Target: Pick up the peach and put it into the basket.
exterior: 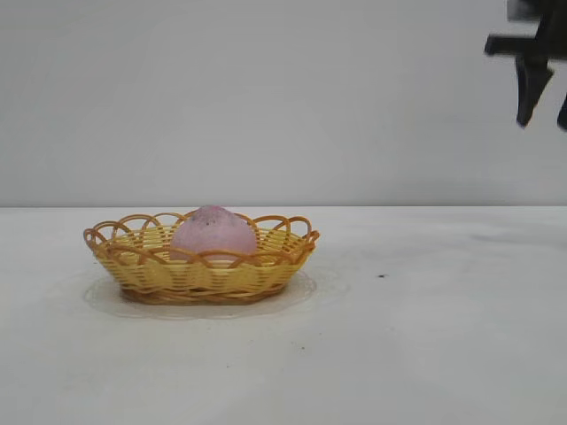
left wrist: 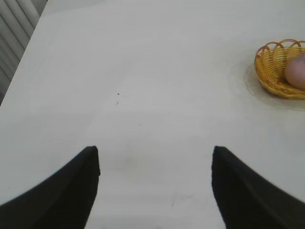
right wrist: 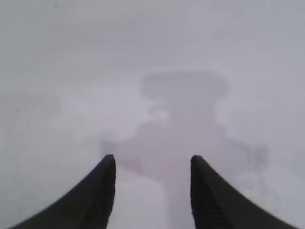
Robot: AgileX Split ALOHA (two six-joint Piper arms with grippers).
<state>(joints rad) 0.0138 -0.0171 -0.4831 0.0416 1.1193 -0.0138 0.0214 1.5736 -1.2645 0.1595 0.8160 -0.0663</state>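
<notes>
The dull pink peach point(exterior: 213, 234) sits inside the yellow-tan wicker basket point(exterior: 204, 274) on the table, left of centre in the exterior view. Both also show at the edge of the left wrist view, the basket point(left wrist: 271, 67) with the peach point(left wrist: 297, 71) in it. My right gripper point(exterior: 542, 111) hangs high at the upper right, far from the basket, open and empty; it is open over bare table in its own view point(right wrist: 152, 164). My left gripper point(left wrist: 155, 155) is open and empty over bare table, away from the basket, and is out of the exterior view.
The white table point(exterior: 425, 336) stretches right of the basket with a small dark speck point(exterior: 382, 275). The table's edge point(left wrist: 24, 52) and a ribbed grey surface beyond it show in the left wrist view.
</notes>
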